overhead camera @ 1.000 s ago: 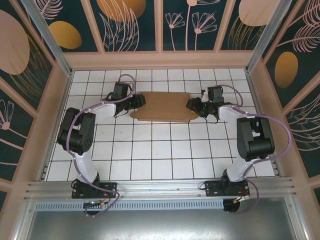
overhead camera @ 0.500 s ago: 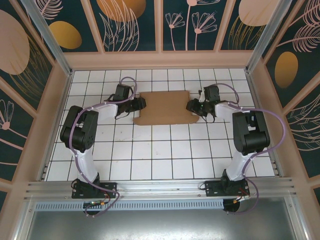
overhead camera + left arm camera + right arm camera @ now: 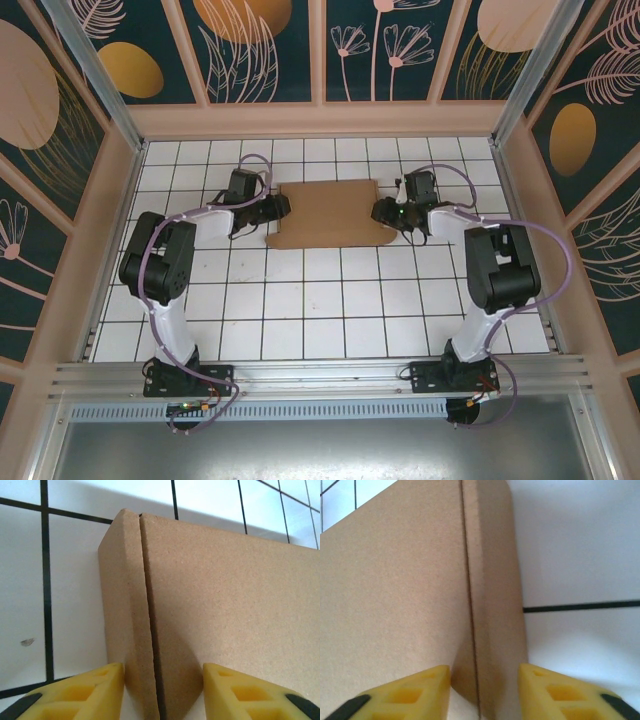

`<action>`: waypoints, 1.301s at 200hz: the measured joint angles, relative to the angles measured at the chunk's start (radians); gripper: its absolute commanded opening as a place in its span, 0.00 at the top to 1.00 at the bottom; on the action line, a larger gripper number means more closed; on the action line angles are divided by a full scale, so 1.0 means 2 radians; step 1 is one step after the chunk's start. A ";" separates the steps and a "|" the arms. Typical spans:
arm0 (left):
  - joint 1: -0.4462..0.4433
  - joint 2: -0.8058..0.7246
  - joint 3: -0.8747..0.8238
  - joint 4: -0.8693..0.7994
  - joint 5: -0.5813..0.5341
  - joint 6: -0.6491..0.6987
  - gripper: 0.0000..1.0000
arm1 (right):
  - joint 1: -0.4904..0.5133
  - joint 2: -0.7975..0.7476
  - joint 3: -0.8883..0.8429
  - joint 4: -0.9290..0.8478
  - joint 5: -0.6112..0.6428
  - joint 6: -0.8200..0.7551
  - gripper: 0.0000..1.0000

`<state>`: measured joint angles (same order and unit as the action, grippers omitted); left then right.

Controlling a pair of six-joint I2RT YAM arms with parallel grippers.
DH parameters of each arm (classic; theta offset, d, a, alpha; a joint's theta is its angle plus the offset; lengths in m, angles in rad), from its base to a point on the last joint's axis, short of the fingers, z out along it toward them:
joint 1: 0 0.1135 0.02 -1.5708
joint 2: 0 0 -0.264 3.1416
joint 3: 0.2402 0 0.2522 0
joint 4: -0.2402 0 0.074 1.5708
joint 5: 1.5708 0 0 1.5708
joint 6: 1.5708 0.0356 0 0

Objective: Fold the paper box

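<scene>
Two end effectors, left (image 3: 160, 692) and right (image 3: 482, 692), straddle opposite end flaps of the flat brown cardboard paper box (image 3: 330, 213), fingers parted. It looks light, stiff, creased; best gripped at those flap edges.

paper box (image 3: 328, 212): plain brown | table (image 3: 330, 310): white tiles, black grid

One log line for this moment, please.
paper box: flat on tiles | left gripper: open, astride left edge | right gripper: open, astride right edge
</scene>
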<state>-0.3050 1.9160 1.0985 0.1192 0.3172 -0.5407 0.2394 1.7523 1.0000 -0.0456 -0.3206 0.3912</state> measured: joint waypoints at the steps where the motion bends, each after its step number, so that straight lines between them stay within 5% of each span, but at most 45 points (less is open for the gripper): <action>1: 0.001 -0.001 -0.001 0.000 0.000 0.002 0.45 | 0.000 -0.002 -0.001 0.000 0.002 0.001 0.52; 39: 0.016 -0.032 -0.021 -0.013 -0.001 0.015 0.30 | -0.002 -0.065 -0.029 0.013 0.018 -0.015 0.36; 80: 0.032 -0.040 -0.023 -0.013 0.025 0.030 0.40 | -0.026 -0.072 -0.043 0.077 -0.018 -0.023 0.28; 135: 0.036 -0.015 -0.024 -0.013 0.058 0.044 0.42 | -0.048 0.022 -0.021 0.100 -0.082 -0.020 0.29; 201: 0.047 0.007 -0.005 -0.001 0.104 0.056 0.67 | -0.048 0.054 -0.018 0.104 -0.144 -0.009 0.24; 260: 0.078 0.015 -0.008 0.013 0.144 0.058 0.66 | -0.062 0.058 -0.018 0.106 -0.171 0.006 0.23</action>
<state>-0.1490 1.9461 1.0824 0.1459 0.6044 -0.4255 0.1154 1.8690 0.9649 0.1658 -0.6632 0.4042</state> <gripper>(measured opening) 0.332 0.765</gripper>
